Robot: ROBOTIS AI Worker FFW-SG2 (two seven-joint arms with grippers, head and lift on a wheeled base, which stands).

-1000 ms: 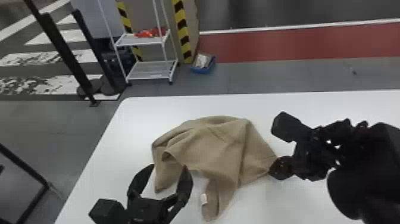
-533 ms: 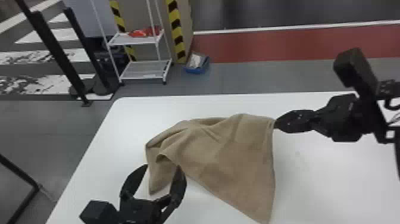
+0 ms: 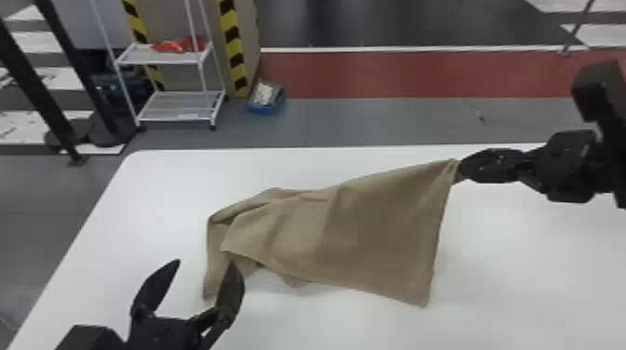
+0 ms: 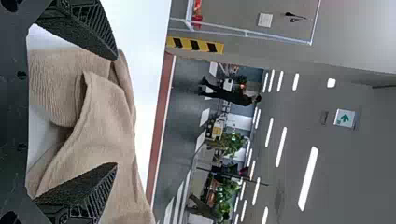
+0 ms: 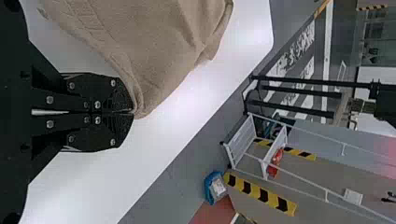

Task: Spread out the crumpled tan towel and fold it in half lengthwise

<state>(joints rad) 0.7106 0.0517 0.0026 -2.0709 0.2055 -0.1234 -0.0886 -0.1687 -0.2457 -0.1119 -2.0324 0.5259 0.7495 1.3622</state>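
Observation:
The tan towel [image 3: 372,232] stretches across the white table, its left part bunched in folds and its right part pulled fairly smooth. At its raised far right corner, my right gripper [image 3: 461,171] is shut on the cloth. The right wrist view has the fingertips of that gripper [image 5: 132,112] pinching a corner of the towel [image 5: 154,46]. My left gripper [image 3: 205,263] stands open at the towel's near left end, one finger close to the cloth's edge. In the left wrist view, folds of towel [image 4: 102,116] lie beyond and between the spread fingers of the left gripper [image 4: 116,112].
The white table [image 3: 535,279] has its far edge behind the towel and its left edge left of my left gripper. Past it on the floor stand a white wire shelf [image 3: 179,104] and a blue bin [image 3: 266,98].
My right gripper has moved away and to the right, carrying the towel's corner and drawing the cloth out sideways. The left gripper has stayed open, roughly in place.

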